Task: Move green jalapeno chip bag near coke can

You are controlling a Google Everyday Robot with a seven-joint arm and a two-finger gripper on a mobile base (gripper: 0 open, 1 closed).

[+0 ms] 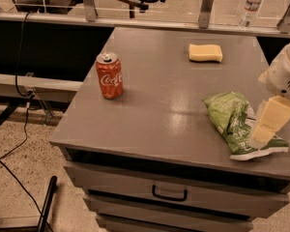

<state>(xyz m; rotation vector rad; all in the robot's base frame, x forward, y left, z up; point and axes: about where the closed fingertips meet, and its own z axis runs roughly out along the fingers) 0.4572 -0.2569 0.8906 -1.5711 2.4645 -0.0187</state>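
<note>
The green jalapeno chip bag [233, 121] lies flat on the right front part of the grey table top [159, 100], its whitish sealed edge toward the front. The red coke can [109, 75] stands upright on the left part of the table, well apart from the bag. My gripper [268, 122] hangs at the right edge of the view, just above the bag's right end, with its cream-coloured finger [270, 120] over the bag. The white arm [286, 71] rises behind it.
A yellow sponge [205, 52] lies at the back of the table. A clear water bottle [250, 5] stands on the ledge behind. Drawers with a dark handle [169, 195] sit below the top. Cables run on the floor at the left.
</note>
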